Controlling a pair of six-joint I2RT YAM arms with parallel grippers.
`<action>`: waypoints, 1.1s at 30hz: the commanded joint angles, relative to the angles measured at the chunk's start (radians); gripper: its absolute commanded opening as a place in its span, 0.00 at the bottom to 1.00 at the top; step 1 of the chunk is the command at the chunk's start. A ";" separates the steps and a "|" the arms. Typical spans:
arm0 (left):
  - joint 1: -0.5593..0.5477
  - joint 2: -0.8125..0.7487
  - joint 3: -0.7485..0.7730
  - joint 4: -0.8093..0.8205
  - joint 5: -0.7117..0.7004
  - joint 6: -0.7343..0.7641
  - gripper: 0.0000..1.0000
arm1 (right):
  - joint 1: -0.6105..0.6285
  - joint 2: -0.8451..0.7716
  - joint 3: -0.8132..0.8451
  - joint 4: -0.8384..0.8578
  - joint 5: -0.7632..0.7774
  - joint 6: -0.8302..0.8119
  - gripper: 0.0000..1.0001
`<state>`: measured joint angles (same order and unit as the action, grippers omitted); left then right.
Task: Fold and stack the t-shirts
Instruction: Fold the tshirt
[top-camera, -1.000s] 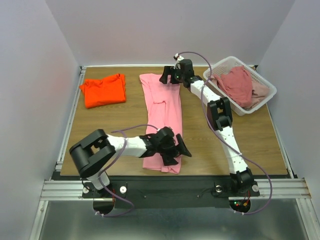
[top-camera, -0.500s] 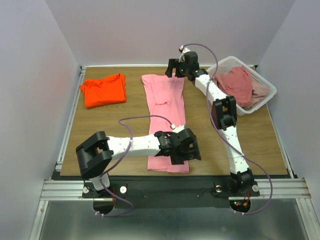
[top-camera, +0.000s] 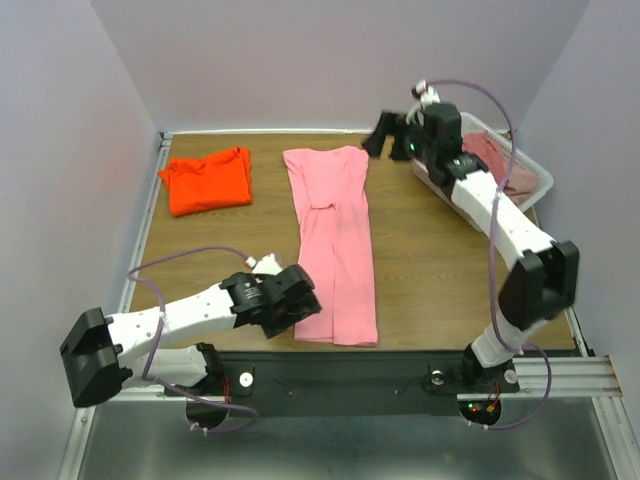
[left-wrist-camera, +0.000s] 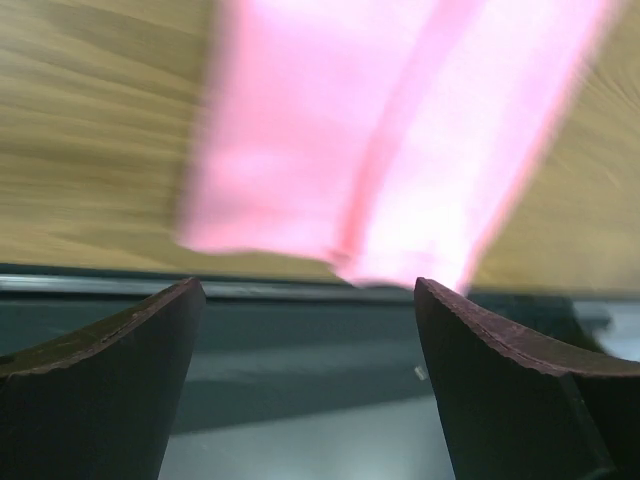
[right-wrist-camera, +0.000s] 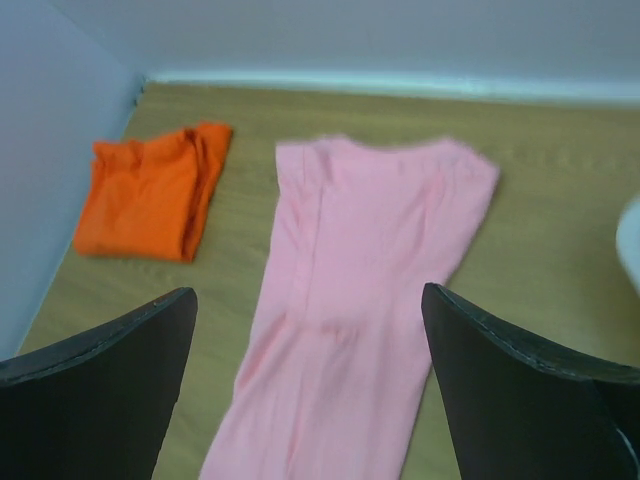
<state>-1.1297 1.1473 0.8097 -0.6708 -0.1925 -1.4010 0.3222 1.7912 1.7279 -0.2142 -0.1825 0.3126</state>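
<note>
The left gripper (top-camera: 298, 302) is hovering, jaws spread and empty, beside the near hem of the pink shirt (top-camera: 335, 240), which is lying as a long strip running near to far across the table (top-camera: 440, 270). The right gripper (top-camera: 385, 136), also spread, is hanging right of the far end, seemingly clear of the cloth

T-shirts, 4: one light pink t-shirt (top-camera: 335, 240), one orange t-shirt (top-camera: 207, 180), one dusty rose t-shirt (top-camera: 487, 150), one pale pink t-shirt (top-camera: 519, 183). White basket (top-camera: 545, 183), 1. Wooden surface (top-camera: 440, 270), 1.
</note>
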 joint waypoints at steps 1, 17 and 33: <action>0.116 -0.096 -0.177 -0.043 0.025 -0.009 0.98 | 0.006 -0.228 -0.457 -0.034 0.040 0.152 1.00; 0.182 -0.011 -0.379 0.297 0.297 0.146 0.60 | 0.058 -0.754 -1.076 -0.125 -0.060 0.324 1.00; 0.163 -0.078 -0.438 0.270 0.350 0.100 0.00 | 0.382 -0.811 -1.252 -0.229 -0.061 0.528 0.93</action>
<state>-0.9508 1.0927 0.4049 -0.3294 0.1581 -1.2930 0.6777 0.9997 0.5220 -0.4133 -0.2276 0.7593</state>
